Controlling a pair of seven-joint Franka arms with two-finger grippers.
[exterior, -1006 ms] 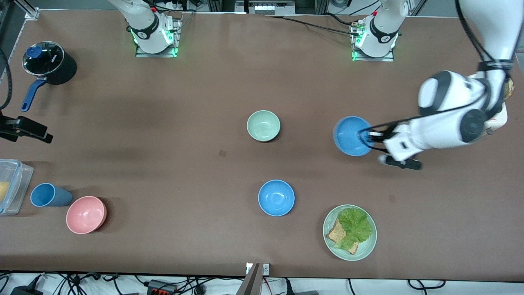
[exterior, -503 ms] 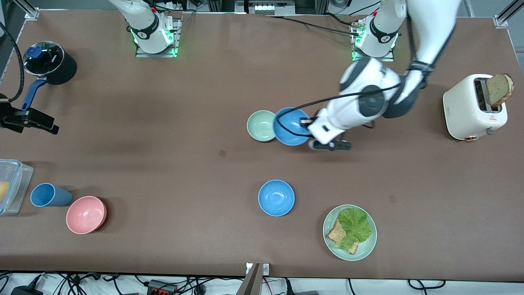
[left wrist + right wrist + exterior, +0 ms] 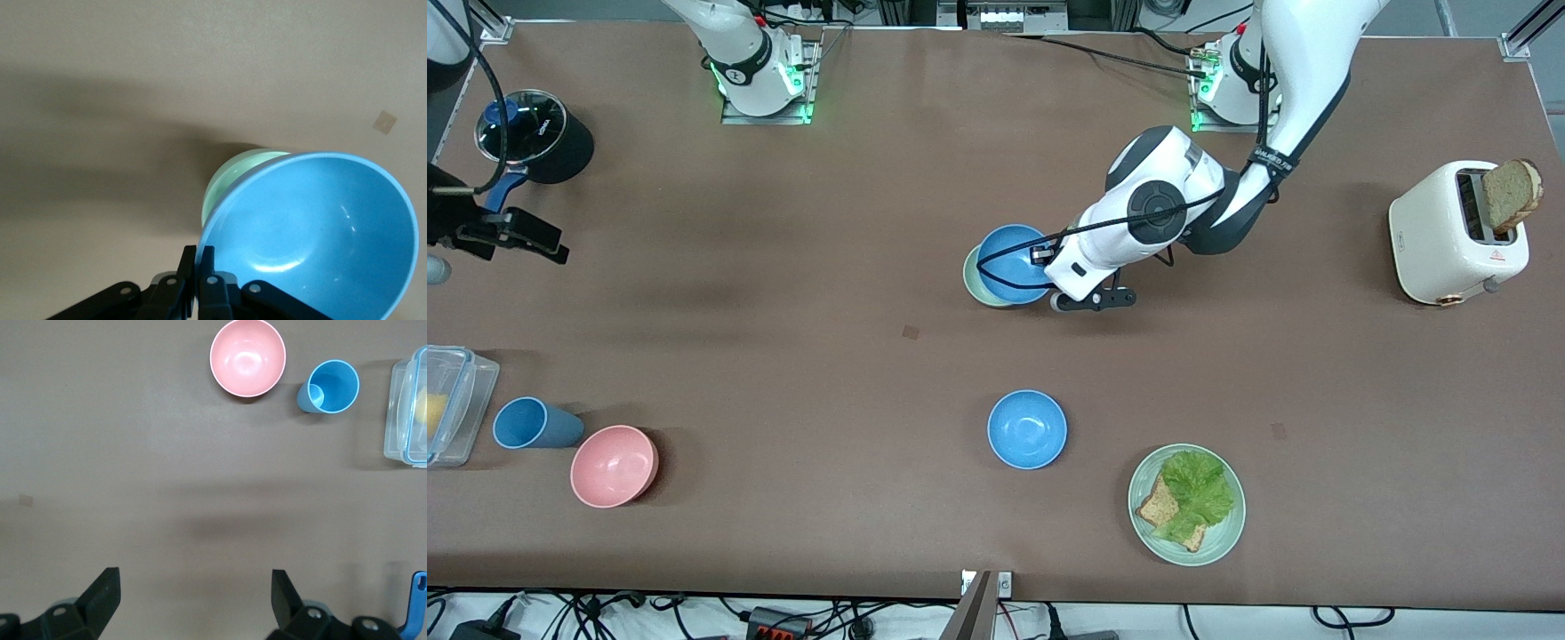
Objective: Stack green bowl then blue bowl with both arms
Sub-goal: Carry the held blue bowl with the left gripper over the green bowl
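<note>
My left gripper (image 3: 1040, 258) is shut on the rim of a bright blue bowl (image 3: 1012, 263) and holds it tilted right over the pale green bowl (image 3: 976, 286). The green bowl stands on the table's middle, and only a sliver of its rim shows. In the left wrist view my left gripper (image 3: 198, 250) pinches the blue bowl's (image 3: 320, 240) wall, with the green bowl (image 3: 230, 177) just under it. A second blue bowl (image 3: 1027, 429) stands alone, nearer to the camera. My right gripper (image 3: 463, 229) waits open and empty at the right arm's end, beside the pot; in its wrist view (image 3: 195, 580) only bare table lies between the fingers.
A black pot (image 3: 534, 133) with a blue handle, a pink bowl (image 3: 614, 465), a darker blue cup (image 3: 529, 423) and a clear container (image 3: 454, 400) are at the right arm's end. A green plate (image 3: 1227, 533) with lettuce and toast and a white toaster (image 3: 1449, 231) are toward the left arm's end.
My left arm has carried the blue bowl from near the toaster end to over the green bowl. My right gripper has drifted a little toward the pot.
</note>
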